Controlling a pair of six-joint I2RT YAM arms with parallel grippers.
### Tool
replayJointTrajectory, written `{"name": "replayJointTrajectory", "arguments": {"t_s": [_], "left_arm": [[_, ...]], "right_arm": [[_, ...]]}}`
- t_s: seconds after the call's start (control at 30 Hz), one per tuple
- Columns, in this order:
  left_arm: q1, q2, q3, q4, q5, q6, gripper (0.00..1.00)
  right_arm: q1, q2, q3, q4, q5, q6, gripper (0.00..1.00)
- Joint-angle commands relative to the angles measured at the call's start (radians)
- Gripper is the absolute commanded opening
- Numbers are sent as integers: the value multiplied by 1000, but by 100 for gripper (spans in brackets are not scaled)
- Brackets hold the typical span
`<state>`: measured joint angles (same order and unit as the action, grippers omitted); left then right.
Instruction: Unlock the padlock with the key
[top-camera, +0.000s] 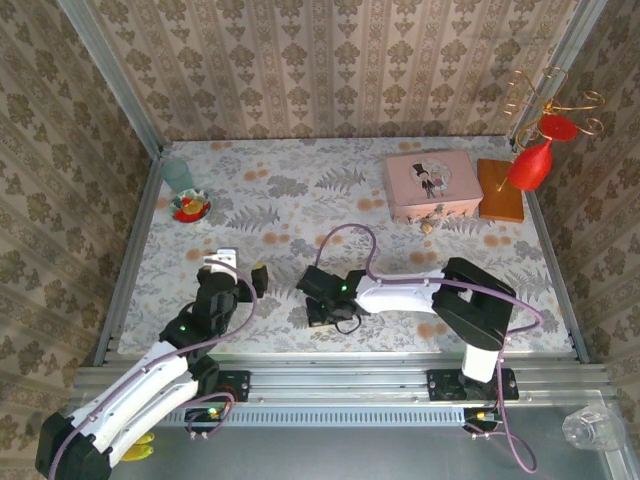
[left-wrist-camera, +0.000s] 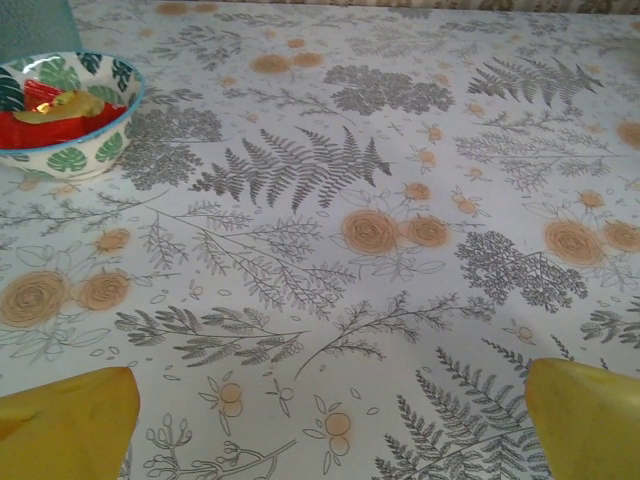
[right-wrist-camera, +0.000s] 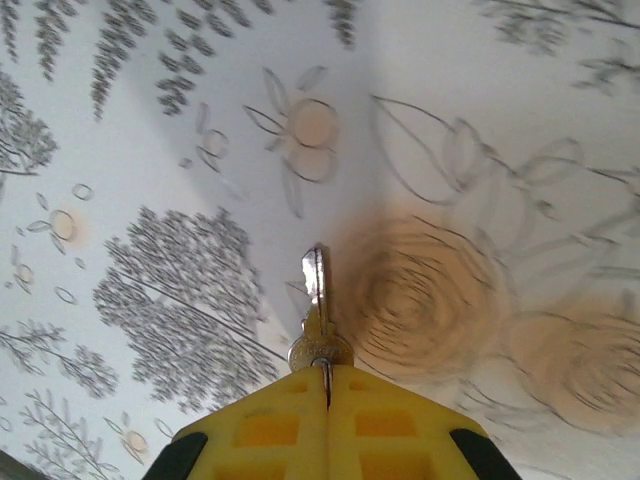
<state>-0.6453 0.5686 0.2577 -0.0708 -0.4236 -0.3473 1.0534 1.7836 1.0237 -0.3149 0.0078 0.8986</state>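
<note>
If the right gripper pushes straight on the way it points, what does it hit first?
Probably the tablecloth, with the held key touching tip first; how far off it is stays unclear.

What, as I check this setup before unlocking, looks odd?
Nothing looks spilled or broken. One oddity: a clear glass sits off the table, on the metal ledge at the near right corner. The key is pinched in the right hand, apart from the padlock by the pink tin.
</note>
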Motion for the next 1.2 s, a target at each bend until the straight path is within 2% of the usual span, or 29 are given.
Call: {"name": "replayJointTrajectory", "arguments": {"t_s": [0.0,0.13,0.33,0.53,0.73,1.0,1.17], "left_arm": [[12,3,23,43,67,-12,100],[28,-5,13,78,149,-19,100],[39,-28,-16,152,259,-22,100],[41,-49,-71,300,412,13,100],[42,-44,-100,394,501,-4,100],[57,-12,-109,531,711,-87,93],[77,84,-83,582,831,-115,79]], "right_arm": [[-7,-78,-52,104,72,19,0],[-32,-140,-132,256,75,2,0],[-67,-216,-193,377,113,-83,0],[-75,-306,-194,416,121,-228,0],[-74,-456,-238,421,149,-412,0],[-28,-477,-288,498,215,-528,0],[33,-442,-268,523,273,-573,0]]}}
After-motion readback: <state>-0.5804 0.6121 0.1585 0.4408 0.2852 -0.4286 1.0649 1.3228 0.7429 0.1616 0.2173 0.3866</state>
